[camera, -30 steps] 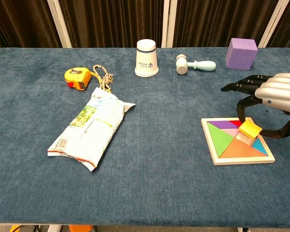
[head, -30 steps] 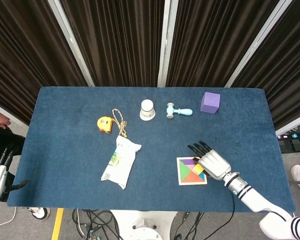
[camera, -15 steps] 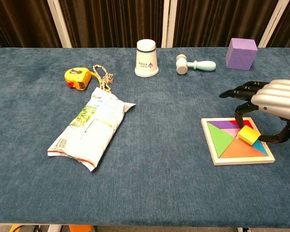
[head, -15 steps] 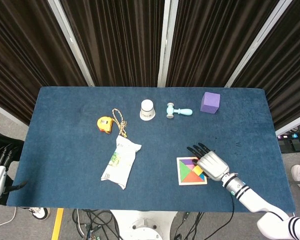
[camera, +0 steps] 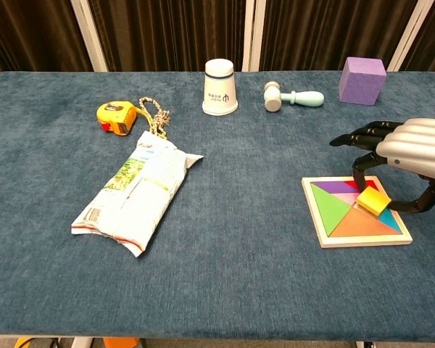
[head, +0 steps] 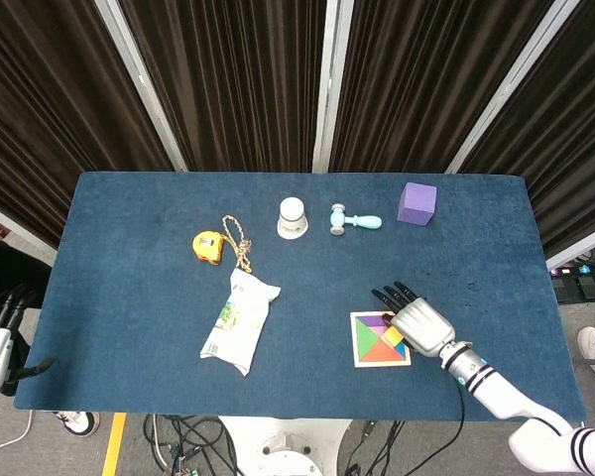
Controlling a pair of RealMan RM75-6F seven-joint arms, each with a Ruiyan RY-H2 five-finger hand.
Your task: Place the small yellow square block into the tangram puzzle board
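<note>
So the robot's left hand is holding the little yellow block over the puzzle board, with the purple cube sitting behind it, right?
Not the left. The chest view shows the right hand holding the yellow block over the puzzle board, with the purple cube behind.

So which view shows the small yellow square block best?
The chest view: the yellow block sits tilted on the puzzle board between the right hand's fingers. From the head view, the hand leaves most of it in view, as a small yellow square.

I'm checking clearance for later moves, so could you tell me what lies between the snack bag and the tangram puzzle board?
Only bare blue cloth lies between the snack bag and the tangram puzzle board, shown clearly in the chest view.
</note>
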